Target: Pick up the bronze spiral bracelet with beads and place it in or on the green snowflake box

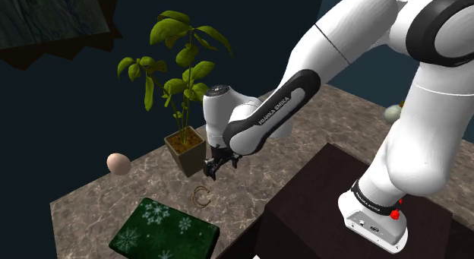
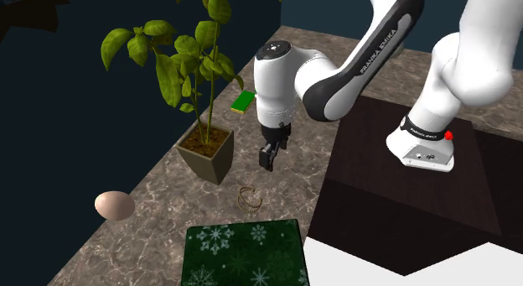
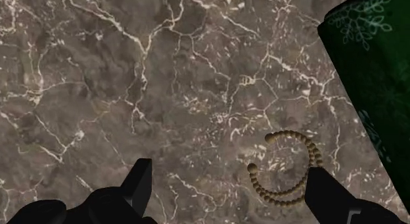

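Observation:
A bronze spiral bracelet of small beads (image 1: 202,196) (image 2: 247,199) lies flat on the marble surface. The green snowflake box (image 1: 162,232) (image 2: 245,252) sits just beyond it toward the near edge. My black gripper (image 1: 213,168) (image 2: 269,155) hangs above the surface, a little short of the bracelet, nothing in it. In the wrist view the fingers (image 3: 139,180) stand apart, open, with the bracelet (image 3: 284,167) on the marble beside the inner face of one finger, and a corner of the box (image 3: 371,65) past it.
A potted plant (image 1: 184,147) (image 2: 206,150) stands close behind the gripper. A pale egg-shaped object (image 1: 118,163) (image 2: 114,205) rests near the surface's edge. The dark stand (image 1: 357,219) lies beside the marble top. A small green item (image 2: 244,101) lies farther back.

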